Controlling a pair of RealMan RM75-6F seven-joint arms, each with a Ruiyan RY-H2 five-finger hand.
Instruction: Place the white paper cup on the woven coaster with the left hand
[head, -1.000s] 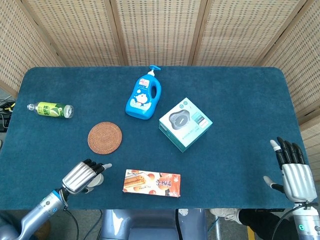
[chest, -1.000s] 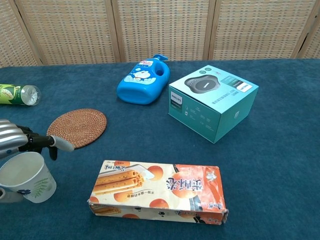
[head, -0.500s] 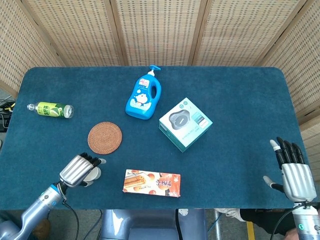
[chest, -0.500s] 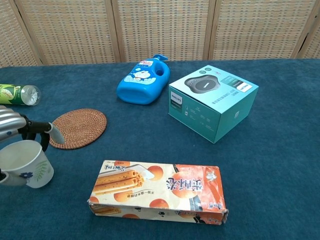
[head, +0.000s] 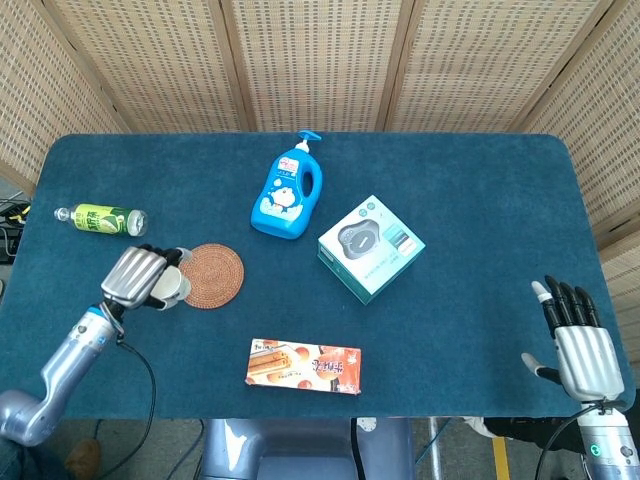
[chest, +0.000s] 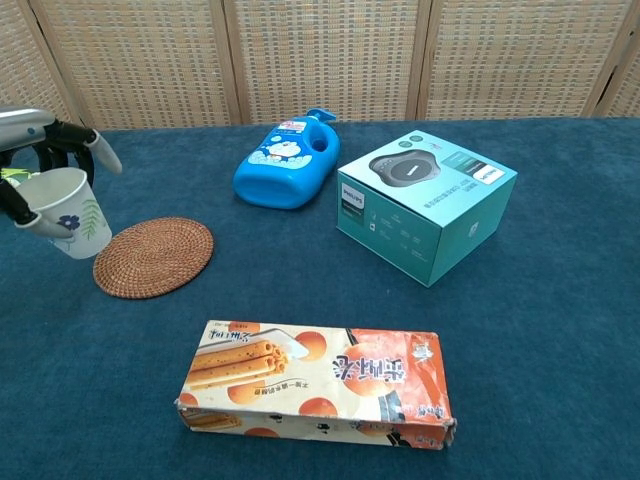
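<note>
My left hand (head: 135, 278) (chest: 30, 140) holds the white paper cup (chest: 68, 211) (head: 174, 288), which has a blue flower and green leaf print. The cup hangs in the air, tilted, just left of the round woven coaster (head: 210, 275) (chest: 154, 256). Most of the cup shows beside the hand in the head view. My right hand (head: 577, 345) is open with fingers spread off the table's near right corner, holding nothing.
A blue lotion pump bottle (head: 288, 190) lies behind the coaster. A teal product box (head: 371, 248) stands right of centre. A snack box (head: 304, 366) lies near the front edge. A green bottle (head: 102, 220) lies at the far left.
My left hand has lifted the cup off the table's front left and carried it away from me, up to the coaster's left side. The right hand has barely shifted.
</note>
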